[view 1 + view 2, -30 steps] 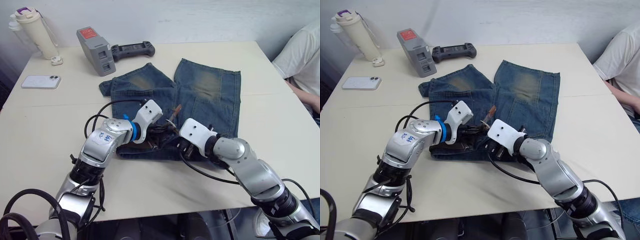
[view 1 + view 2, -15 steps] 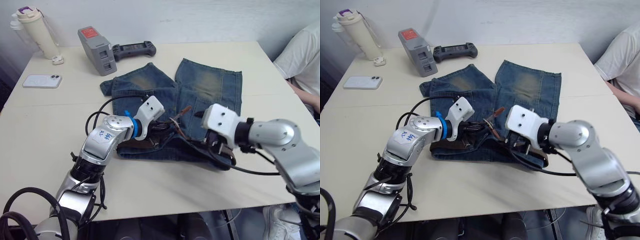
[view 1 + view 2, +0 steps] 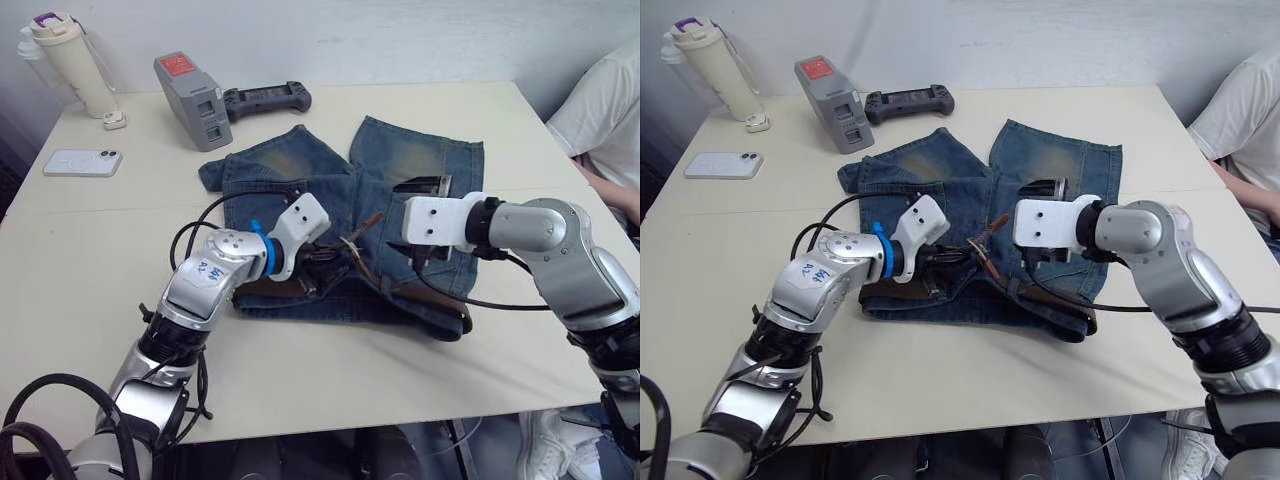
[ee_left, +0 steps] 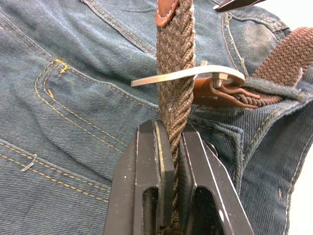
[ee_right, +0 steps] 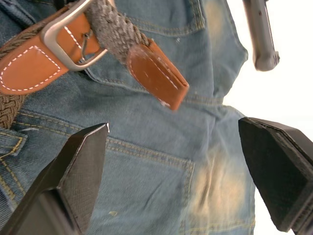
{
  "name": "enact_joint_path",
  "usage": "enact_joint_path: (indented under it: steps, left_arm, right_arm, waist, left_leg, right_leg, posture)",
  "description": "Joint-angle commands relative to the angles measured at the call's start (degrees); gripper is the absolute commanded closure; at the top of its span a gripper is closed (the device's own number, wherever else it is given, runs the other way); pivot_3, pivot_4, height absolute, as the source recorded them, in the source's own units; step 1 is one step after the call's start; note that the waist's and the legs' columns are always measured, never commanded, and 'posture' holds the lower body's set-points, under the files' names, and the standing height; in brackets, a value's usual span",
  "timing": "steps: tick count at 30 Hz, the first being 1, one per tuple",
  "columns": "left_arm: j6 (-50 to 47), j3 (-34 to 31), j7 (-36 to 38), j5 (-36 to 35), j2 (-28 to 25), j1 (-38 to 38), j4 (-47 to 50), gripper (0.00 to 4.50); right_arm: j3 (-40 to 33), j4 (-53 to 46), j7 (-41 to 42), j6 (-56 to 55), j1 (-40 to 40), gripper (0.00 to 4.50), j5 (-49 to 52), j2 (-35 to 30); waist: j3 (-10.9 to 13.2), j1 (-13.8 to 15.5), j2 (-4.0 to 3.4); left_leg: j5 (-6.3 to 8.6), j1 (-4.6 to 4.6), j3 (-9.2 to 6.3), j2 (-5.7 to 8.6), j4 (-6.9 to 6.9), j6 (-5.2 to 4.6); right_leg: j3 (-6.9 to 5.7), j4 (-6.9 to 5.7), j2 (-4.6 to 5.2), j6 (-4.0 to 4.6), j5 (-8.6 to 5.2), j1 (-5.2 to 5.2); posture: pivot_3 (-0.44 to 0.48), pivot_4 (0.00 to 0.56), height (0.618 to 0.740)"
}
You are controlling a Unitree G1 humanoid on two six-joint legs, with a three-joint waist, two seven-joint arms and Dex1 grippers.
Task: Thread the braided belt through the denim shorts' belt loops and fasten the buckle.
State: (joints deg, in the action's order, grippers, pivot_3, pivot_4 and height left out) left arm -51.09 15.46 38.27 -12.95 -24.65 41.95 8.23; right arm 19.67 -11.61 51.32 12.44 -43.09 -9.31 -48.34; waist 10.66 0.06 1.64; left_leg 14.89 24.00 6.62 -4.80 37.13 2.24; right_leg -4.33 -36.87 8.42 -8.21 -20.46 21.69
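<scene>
Our left end effector (image 4: 168, 161) pinches the braided belt (image 4: 173, 63); the right end effector (image 5: 171, 161) gapes empty. The tip could slip out of the buckle (image 4: 195, 74).

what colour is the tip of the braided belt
Tan leather tip with pale stitching, clearest in the right wrist view.

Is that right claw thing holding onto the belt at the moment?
No, the right gripper is spread wide open over the denim shorts, with the braided belt lying apart from both fingers.

right gripper (image 5: 171, 161) | let go of braided belt (image 4: 173, 73) | lifted, jaws wide
</scene>
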Motion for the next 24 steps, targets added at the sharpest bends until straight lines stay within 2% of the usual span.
enact_joint_path:
  steps: [1,2,4,11,12,18,20,21,24]
  left_arm:
    - [2.14,0.54,0.86,0.61,-0.01,1.63,0.66,4.50]
    - [2.37,0.65,0.83,0.65,0.25,2.06,0.21,4.50]
    - [2.69,0.73,0.73,0.68,0.65,2.64,-0.51,4.50]
    - [2.58,0.42,1.35,0.56,-0.24,2.26,-0.67,4.50]
    - [2.25,0.20,1.43,0.35,-0.40,2.09,-0.61,4.50]
    - [0.14,-1.25,0.98,-0.30,-1.04,1.92,-0.92,4.50]
    - [-1.03,-1.98,2.74,-1.42,-2.75,2.19,-0.92,3.60]
    - [-1.47,-3.23,4.88,-3.00,-4.10,2.73,-1.04,3.53]
    - [-1.31,-5.56,9.82,-6.35,-7.06,3.69,-2.10,2.29]
  right_arm:
    - [0.28,0.79,1.36,-4.61,-2.13,0.04,-1.98,0.93]
    - [0.47,1.25,1.88,-5.38,-2.39,0.42,-2.04,1.56]
    - [0.74,1.96,2.61,-6.54,-2.65,0.80,-2.33,2.47]
    - [-0.29,2.57,4.42,-7.23,-1.63,4.13,-3.04,3.55]
    - [-0.59,2.51,4.49,-7.04,-1.43,4.42,-3.01,3.56]
    - [-1.73,1.92,4.40,-6.47,-0.23,4.42,-3.05,2.85]
    - [-2.59,1.23,3.98,-6.15,0.55,4.50,-3.03,2.34]
    - [-2.96,0.78,3.90,-6.24,1.01,4.50,-3.05,1.95]
    - [-3.68,-0.39,4.08,-6.35,1.99,4.50,-3.19,1.54]
  waist:
    - [0.00,-0.01,0.00]
    - [0.00,-0.02,0.00]
    - [0.00,0.01,0.00]
    - [0.00,0.01,0.00]
    - [0.00,0.00,-0.01]
    - [0.00,0.00,0.00]
    - [0.00,0.00,-0.01]
    - [0.00,0.00,-0.01]
    - [0.01,-0.10,-0.02]
  left_leg:
    - [0.00,0.01,0.00,0.00,-0.01,0.00]
    - [0.00,0.01,0.00,0.00,-0.01,0.00]
    - [0.00,0.02,0.00,0.00,0.00,0.00]
    - [0.00,0.05,-0.02,0.00,0.03,0.00]
    - [0.00,0.05,-0.02,0.00,0.04,0.00]
    - [0.00,0.05,-0.03,0.00,0.04,0.00]
    - [0.00,0.05,-0.03,0.00,0.05,0.00]
    - [0.00,0.05,-0.04,0.00,0.05,0.00]
    - [0.00,0.05,-0.03,0.00,0.03,0.00]
  right_leg:
    - [0.00,0.00,0.00,0.00,0.00,0.00]
    - [0.00,0.00,0.00,0.00,0.00,0.00]
    - [-0.01,0.00,0.00,0.00,0.00,0.00]
    - [-0.02,-0.03,0.00,-0.02,0.01,0.00]
    - [-0.03,-0.03,0.00,-0.02,0.01,0.00]
    - [-0.03,-0.04,0.00,-0.02,0.01,0.00]
    - [-0.03,-0.05,0.00,-0.02,0.01,0.00]
    - [-0.03,-0.05,0.00,-0.02,0.01,0.00]
    - [-0.03,-0.06,0.00,-0.02,0.01,0.02]
  posture:
    - [0.000,0.150,0.740]
    - [0.000,0.150,0.740]
    - [0.000,0.150,0.740]
    - [0.000,0.150,0.740]
    - [0.000,0.150,0.740]
    - [0.000,0.150,0.740]
    - [0.000,0.150,0.740]
    - [0.000,0.150,0.740]
    - [0.000,0.150,0.740]
